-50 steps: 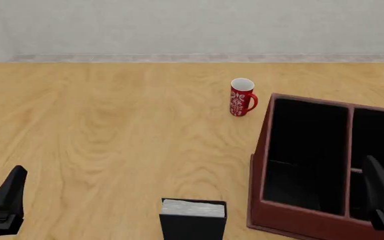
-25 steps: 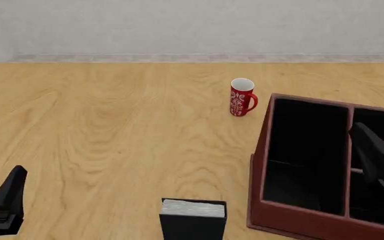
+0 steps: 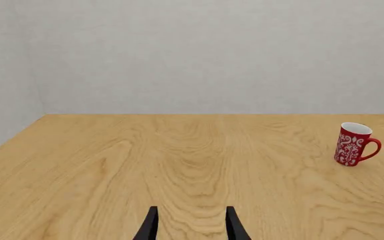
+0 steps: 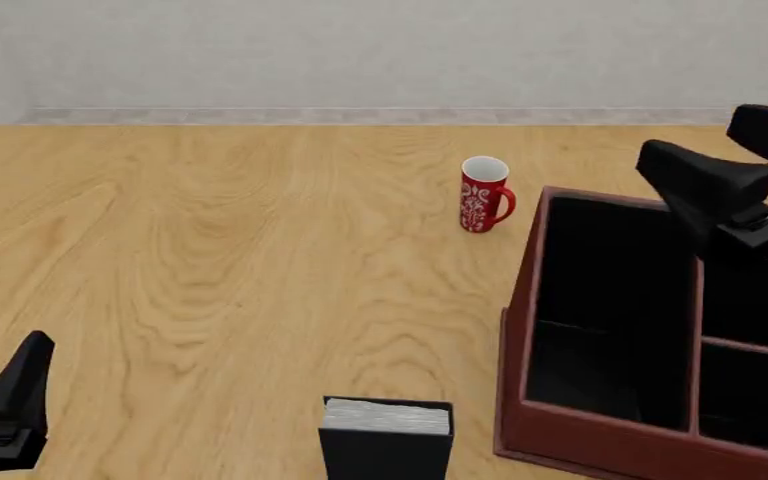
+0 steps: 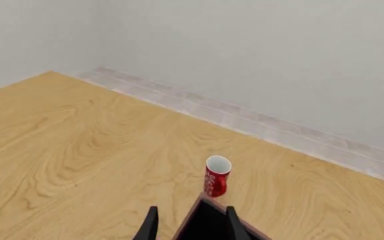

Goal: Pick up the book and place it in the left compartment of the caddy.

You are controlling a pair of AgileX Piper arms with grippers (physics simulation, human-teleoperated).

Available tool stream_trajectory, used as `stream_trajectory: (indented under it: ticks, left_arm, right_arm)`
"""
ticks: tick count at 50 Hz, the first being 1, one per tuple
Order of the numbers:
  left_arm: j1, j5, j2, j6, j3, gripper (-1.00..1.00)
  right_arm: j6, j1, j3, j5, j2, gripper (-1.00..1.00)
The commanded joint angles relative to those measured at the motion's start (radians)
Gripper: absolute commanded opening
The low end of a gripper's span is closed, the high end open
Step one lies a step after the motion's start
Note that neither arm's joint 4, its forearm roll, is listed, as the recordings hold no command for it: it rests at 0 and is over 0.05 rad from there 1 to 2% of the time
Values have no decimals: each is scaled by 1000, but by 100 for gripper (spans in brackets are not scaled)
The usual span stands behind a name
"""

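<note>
- Front view shows the book (image 4: 386, 438) standing upright on the worktop (image 4: 224, 260) at the near edge, white page edge up, just left of the caddy (image 4: 518, 420).
- The caddy is at the right near side; its left compartment (image 4: 607, 300) is long, black inside and holds nothing that I can see.
- The red mug (image 4: 484, 194) stands upright behind the caddy's far left corner, near it but not touching, handle to the right.
- The right gripper (image 4: 744, 170) hangs above the far part of the caddy, over the divider area, and holds nothing. In the right wrist view its jaws (image 5: 190, 227) are apart with a clear gap, and the mug (image 5: 217, 176) and the caddy corner (image 5: 209, 222) are seen between them.
- The left gripper (image 4: 4, 415) is low at the near left corner, well apart from the book. In the left wrist view its jaws (image 3: 191, 227) are also apart, with only bare worktop (image 3: 178, 165) between them; the mug (image 3: 353, 144) is far off to the side.
</note>
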Motion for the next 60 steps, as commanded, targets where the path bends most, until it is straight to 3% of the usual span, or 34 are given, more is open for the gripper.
stream_trajectory:
  ticks: [1, 13, 28, 42, 60]
  left_arm:
    - [0, 0, 0, 0, 0, 100]
    - [0, 0, 0, 0, 0, 100]
    - [0, 0, 0, 0, 0, 100]
    - [0, 0, 0, 0, 0, 100]
    - [0, 0, 0, 0, 0, 100]
  right_arm:
    - [-11, 46, -126, 106, 101, 100]
    - [41, 198, -212, 214, 179, 100]
    - [30, 264, -255, 258, 234, 100]
    - [-66, 385, -272, 309, 212, 100]
    - [-88, 477, -257, 335, 197, 100]
